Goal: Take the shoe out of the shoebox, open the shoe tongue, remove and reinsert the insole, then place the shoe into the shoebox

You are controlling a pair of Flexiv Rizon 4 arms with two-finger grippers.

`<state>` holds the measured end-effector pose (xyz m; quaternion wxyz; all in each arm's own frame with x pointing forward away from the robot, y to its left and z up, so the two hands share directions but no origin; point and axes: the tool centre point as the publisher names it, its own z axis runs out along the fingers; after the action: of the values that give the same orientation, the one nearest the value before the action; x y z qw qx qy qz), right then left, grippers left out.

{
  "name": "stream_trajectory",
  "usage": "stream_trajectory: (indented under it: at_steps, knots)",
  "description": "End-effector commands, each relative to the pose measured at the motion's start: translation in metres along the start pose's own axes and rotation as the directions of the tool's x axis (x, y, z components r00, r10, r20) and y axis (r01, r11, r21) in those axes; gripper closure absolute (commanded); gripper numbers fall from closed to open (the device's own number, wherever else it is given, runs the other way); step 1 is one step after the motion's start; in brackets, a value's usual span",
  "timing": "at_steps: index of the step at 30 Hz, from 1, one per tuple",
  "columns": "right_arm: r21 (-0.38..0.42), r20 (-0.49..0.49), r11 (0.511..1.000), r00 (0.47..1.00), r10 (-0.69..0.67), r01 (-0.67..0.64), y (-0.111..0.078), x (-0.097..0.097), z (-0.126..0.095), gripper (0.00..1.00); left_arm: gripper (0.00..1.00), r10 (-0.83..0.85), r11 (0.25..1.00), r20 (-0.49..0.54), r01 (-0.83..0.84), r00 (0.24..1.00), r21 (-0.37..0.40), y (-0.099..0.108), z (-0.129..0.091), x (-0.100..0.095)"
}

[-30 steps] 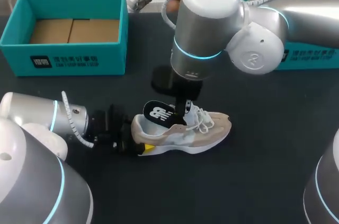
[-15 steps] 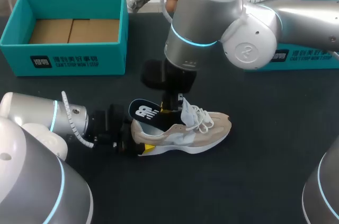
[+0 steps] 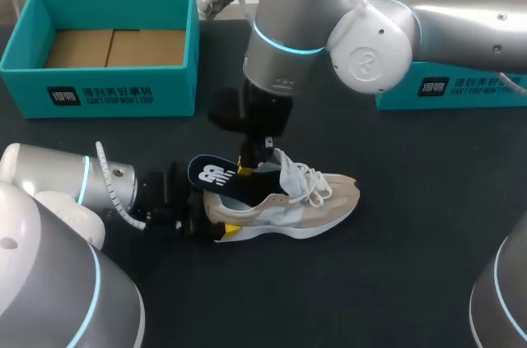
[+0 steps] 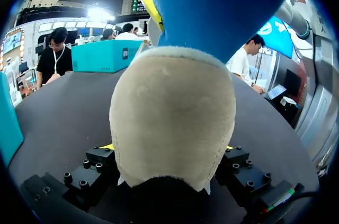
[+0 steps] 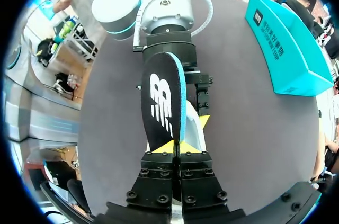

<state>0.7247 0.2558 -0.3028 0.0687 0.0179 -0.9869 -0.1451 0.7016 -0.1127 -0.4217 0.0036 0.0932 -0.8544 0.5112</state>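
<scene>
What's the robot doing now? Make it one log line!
step: insole removal | left gripper: shut on shoe heel | right gripper: shut on insole, partly out of shoe | shoebox: empty

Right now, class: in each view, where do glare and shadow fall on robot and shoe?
Head view: light gleams on the silver right arm; the shoe throws little shadow. Left wrist view: the shoe's heel is evenly lit. Right wrist view: the black insole shows no glare.

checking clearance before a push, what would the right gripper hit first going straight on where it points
Likely the heel rim of the shoe, just past the insole it grips. The left gripper sits close behind; depth unclear.
</scene>
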Motion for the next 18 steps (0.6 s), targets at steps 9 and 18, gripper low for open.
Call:
stream_trajectory:
  at_steps: [9, 18]
  knots:
    - [-0.027, -0.183, 1.000, 0.983, -0.001, -0.004, -0.0023, 0.0027, 0.0046, 0.36, 1.00, -0.001, 1.000, 0.002, 0.001, 1.000, -0.003, 0.0082, 0.0036, 0.0004]
    - [-0.060, -0.352, 0.998, 0.936, 0.002, -0.025, -0.0026, 0.0003, 0.0100, 0.41, 1.00, -0.001, 1.000, 0.002, 0.001, 1.000, -0.003, 0.0082, 0.0036, 0.0004]
